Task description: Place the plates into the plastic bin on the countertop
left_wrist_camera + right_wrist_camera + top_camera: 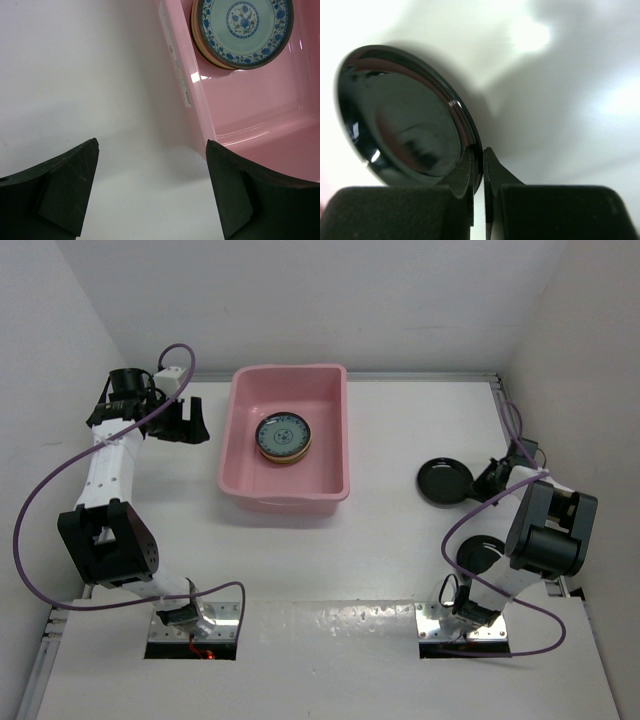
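A glossy black plate (400,115) lies on the white countertop (390,540) at the right (443,481). My right gripper (478,150) is shut on its near rim, one finger inside the rim and one outside; seen from above, the right gripper (491,480) is at the plate's right edge. A second black plate (478,553) lies closer in, partly under the right arm. The pink plastic bin (288,502) holds a stack topped by a blue-patterned plate (283,436) (242,27). My left gripper (185,422) (152,145) hangs open, holding nothing, just left of the bin's wall (185,75).
White walls enclose the countertop on the left, back and right. A purple cable loops off each arm. Both arm bases sit on metal plates at the near edge.
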### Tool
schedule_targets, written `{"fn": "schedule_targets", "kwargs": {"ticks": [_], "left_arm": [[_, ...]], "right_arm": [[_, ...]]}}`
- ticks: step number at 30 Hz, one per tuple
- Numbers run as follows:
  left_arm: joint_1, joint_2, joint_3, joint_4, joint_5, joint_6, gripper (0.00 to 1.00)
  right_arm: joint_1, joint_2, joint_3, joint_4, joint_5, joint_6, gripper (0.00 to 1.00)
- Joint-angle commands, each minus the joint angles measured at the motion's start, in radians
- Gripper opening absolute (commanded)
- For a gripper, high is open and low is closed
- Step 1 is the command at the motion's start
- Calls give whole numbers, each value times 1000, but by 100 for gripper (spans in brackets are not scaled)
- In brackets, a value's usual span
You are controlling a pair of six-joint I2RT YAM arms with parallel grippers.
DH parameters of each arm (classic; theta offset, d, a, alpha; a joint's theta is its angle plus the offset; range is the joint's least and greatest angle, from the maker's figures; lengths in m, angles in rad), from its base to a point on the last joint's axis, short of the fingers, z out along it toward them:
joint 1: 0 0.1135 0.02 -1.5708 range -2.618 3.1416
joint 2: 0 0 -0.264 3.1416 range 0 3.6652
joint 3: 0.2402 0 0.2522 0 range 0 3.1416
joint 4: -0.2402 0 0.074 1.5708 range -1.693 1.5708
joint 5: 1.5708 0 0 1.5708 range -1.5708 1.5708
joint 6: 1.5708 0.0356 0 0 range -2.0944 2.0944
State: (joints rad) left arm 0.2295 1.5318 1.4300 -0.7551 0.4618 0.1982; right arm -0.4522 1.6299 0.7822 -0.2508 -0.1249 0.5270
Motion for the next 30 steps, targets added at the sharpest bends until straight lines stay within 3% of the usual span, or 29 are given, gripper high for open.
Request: {"fn": "schedule_targets", "kwargs": {"ticks": [1,6,20,23,27,30], "left_arm": [[-7,-4,30,2,-3,-2,89],[-7,-13,20,2,-23,7,89],[-16,-22,20,2,-23,7,89],[-16,-22,20,2,-23,7,89],[-25,-22,20,11,-43,7,89],[-25,-31,20,11,-54,7,89]], "right_arm": [[104,15,31,34,-80,-21,0],[184,-70,86,103,-154,68,0],[444,-272,388,169,-4,220,0],[619,-190,524,174,-4,208,0],[833,49,756,72,-5,223,0],[868,215,909,15,13,243,0]]}}
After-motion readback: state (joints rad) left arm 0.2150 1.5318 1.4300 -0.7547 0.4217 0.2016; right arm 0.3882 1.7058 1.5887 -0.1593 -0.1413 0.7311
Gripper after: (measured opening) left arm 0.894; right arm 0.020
